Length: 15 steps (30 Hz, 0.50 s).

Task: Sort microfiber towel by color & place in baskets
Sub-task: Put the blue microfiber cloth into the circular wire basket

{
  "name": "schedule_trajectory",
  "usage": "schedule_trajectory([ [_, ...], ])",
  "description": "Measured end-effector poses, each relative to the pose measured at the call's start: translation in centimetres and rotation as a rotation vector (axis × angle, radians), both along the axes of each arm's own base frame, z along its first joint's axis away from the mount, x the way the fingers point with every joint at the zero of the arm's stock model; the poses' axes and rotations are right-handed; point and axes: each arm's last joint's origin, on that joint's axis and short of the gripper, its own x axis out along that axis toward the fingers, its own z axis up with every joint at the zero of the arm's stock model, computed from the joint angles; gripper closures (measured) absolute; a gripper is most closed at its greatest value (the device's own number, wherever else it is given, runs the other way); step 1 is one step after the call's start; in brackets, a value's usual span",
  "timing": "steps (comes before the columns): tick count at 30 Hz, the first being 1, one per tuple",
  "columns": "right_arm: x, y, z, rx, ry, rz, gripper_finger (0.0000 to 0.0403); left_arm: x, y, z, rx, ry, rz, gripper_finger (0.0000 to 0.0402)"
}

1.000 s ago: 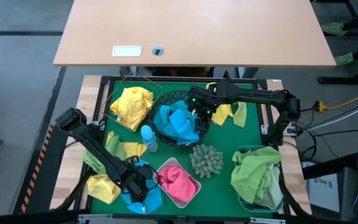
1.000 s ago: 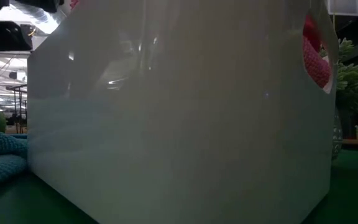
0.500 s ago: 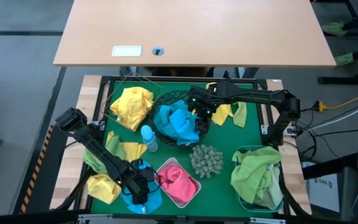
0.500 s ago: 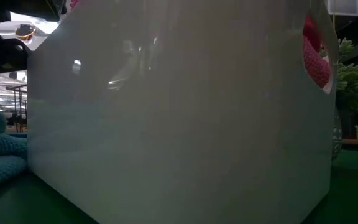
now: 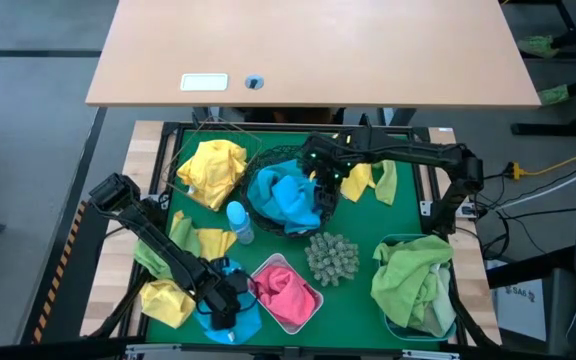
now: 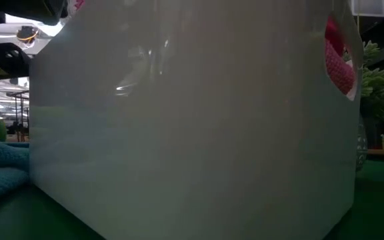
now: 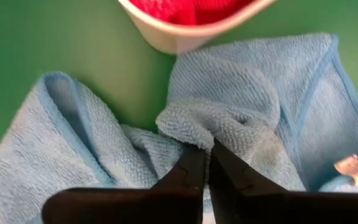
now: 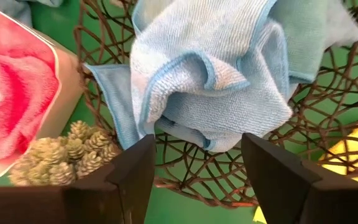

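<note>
**Blue towel pinched at lower left; a thin grip could let it slip**

At the lower left of the high view, the left gripper (image 5: 220,303) was closed on a raised fold of a blue towel (image 7: 241,118) lying on the green counter (image 5: 368,225), just beside the white tub (image 5: 308,312) holding pink towel (image 5: 286,294). Only a small ridge sat between the fingers, so the cloth might slide free on lifting, or drag against the tub and shift it. Yellow towels (image 5: 211,168) lay at upper left and lower left. At centre, the black wire bowl (image 5: 265,160) held blue towels (image 5: 290,197). Over its right rim, the right gripper (image 8: 197,163) hung partly open and empty. A green pile (image 5: 414,278) filled the lower-right tub.
</note>
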Motion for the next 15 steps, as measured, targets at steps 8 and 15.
schedule_trajectory([
  [8, -0.8, 0.1, 3.4, -0.003, -0.011, 0.003, 0.0166, -0.1, -1.1, 0.9, -0.054, -0.005, -0.036, 0.0400],
  [15, -2.1, 0.2, 5.3, -0.087, 0.011, 0.105, 0.0166, 0.8, -2.9, 4.2, -0.074, -0.113, -0.112, 0.0401],
])
